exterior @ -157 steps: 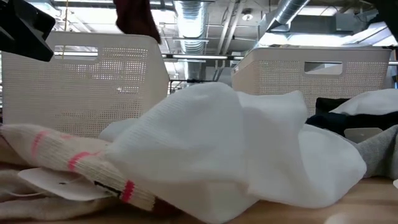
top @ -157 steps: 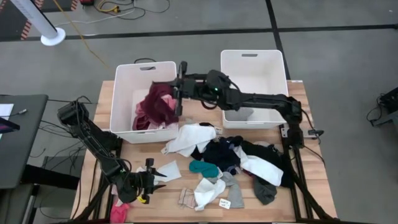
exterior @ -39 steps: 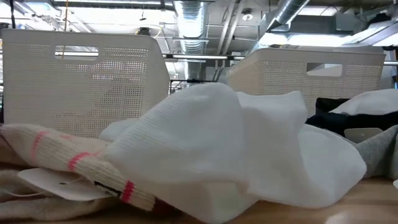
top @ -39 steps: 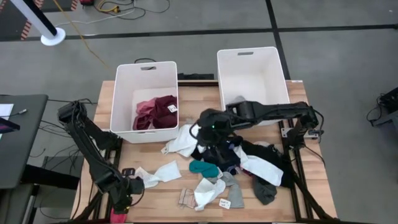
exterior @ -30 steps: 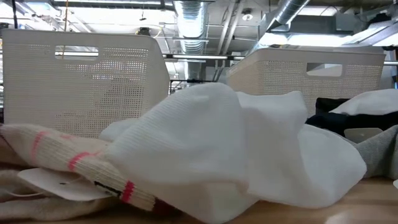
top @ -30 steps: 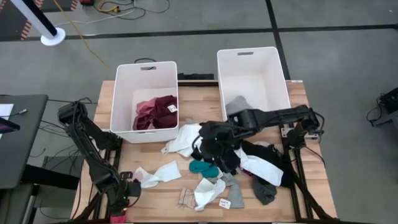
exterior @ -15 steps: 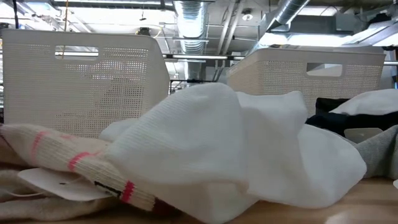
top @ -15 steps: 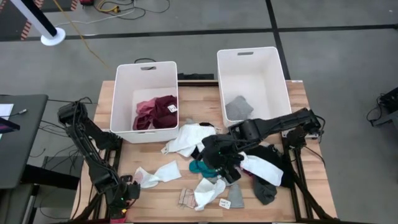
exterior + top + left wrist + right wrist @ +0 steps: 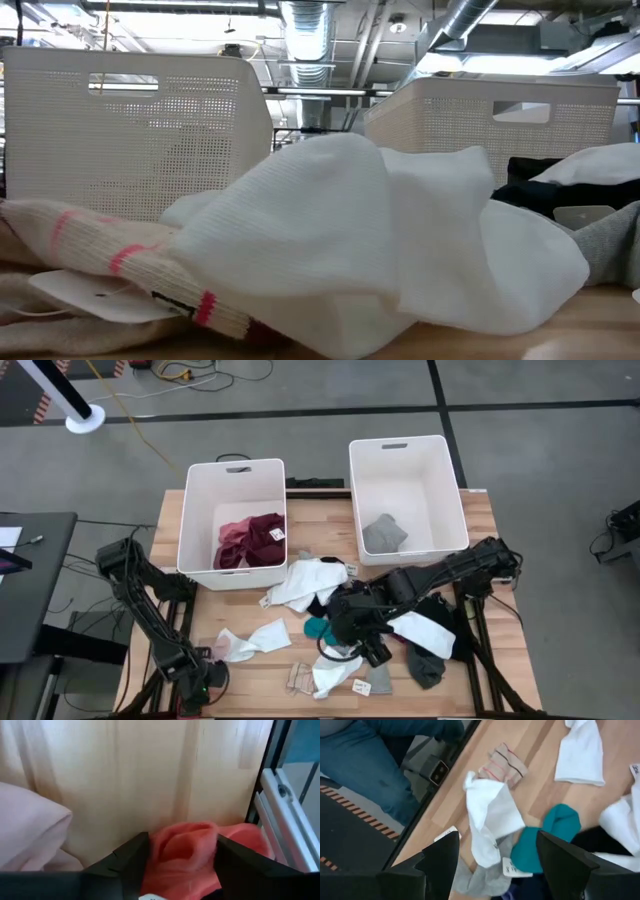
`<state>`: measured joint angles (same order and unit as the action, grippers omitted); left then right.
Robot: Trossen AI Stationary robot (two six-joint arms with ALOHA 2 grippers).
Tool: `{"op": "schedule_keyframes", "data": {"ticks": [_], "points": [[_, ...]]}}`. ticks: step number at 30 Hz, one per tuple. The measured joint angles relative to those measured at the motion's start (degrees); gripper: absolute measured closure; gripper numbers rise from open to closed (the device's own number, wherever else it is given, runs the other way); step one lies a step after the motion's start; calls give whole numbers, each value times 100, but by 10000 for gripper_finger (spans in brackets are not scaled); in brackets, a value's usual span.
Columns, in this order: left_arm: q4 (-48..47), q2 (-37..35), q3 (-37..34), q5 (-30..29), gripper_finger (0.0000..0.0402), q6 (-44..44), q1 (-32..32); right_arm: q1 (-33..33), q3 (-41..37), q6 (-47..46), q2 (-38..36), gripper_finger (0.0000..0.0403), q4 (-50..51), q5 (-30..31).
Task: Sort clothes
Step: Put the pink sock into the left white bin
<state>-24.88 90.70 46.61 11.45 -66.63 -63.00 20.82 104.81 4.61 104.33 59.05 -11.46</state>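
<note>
Two white bins (image 9: pixel 233 472) (image 9: pixel 402 455) on wooden table (image 9: pixel 480 508); yellow cable (image 9: pixel 140 430) on floor.

Bare wood open along table (image 9: pixel 250 675) front edge between white sock (image 9: pixel 262 637) and tan striped sock (image 9: pixel 300 677), central pile of clothes (image 9: pixel 395 622) blocking middle and right, two bins (image 9: pixel 232 520) walling far edge.

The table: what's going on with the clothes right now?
The two arms are sorting clothes into two white bins. The left bin holds maroon and pink pieces; the right bin holds one grey piece. The right gripper hangs open over the pile, above a white sock and a teal one, holding nothing. The left gripper sits at the table's near left corner, its fingers around a pink-orange piece.
</note>
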Motion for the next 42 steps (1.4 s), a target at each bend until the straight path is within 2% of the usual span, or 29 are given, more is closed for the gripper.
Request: {"op": "schedule_keyframes", "data": {"ticks": [3, 6, 13, 17, 22, 29, 32, 36, 42], "points": [[-26, 30, 7, 34, 210, 101, 4, 63, -71, -12, 0, 121, -104, 0], [-124, 24, 7, -5, 243, 193, 2, 98, -118, -23, 0, 121, -180, 4], [-145, 28, 4, -12, 381, 675, 9, 145, -118, -126, 0, 121, -304, 111], [-174, 30, 44, -87, 391, 873, 87, 169, -118, -168, 0, 121, -319, 114], [-384, 32, 376, -557, 397, 1442, 300, 197, -118, -208, 0, 121, -527, 115], [-1247, 32, 1177, -1549, 399, 2549, 649, 210, -118, -250, 0, 121, -779, 127], [-1749, 32, 1617, -2281, 398, 3035, 744, 208, -118, -267, 0, 121, -1008, 148], [-2375, 30, 2166, -3435, 395, 3584, 823, 242, -118, -264, 0, 121, -1344, 527], [-2581, 28, 2685, -4639, 396, 4422, 1012, 335, -168, -217, -2, 121, -1807, 1054]]}}
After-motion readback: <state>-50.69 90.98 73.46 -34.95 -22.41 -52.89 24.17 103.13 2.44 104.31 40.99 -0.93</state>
